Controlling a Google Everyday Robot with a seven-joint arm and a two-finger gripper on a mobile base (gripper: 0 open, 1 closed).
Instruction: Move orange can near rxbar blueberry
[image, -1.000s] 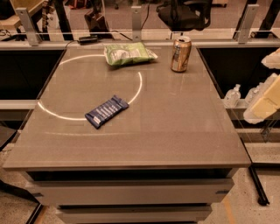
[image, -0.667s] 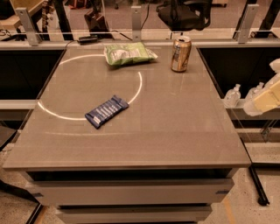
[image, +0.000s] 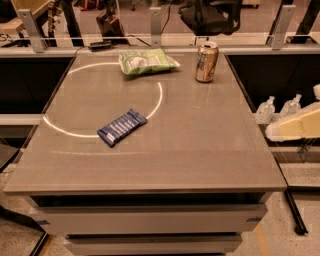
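The orange can stands upright near the table's far right corner. The rxbar blueberry, a dark blue wrapper with white lettering, lies flat left of the table's middle, on the arc of a bright light ring. The can is well apart from the bar. A cream part of my arm shows at the right edge of the view, beyond the table's right side and below the can's level. My gripper is at that end of the arm, off the table and away from both things.
A green crinkly bag lies at the far middle of the table, left of the can. Clear bottles stand off the right side. A rail with metal posts runs behind the far edge.
The cream arm at the right edge has moved lower and slightly further left. The can, the bar and the bag have not moved.
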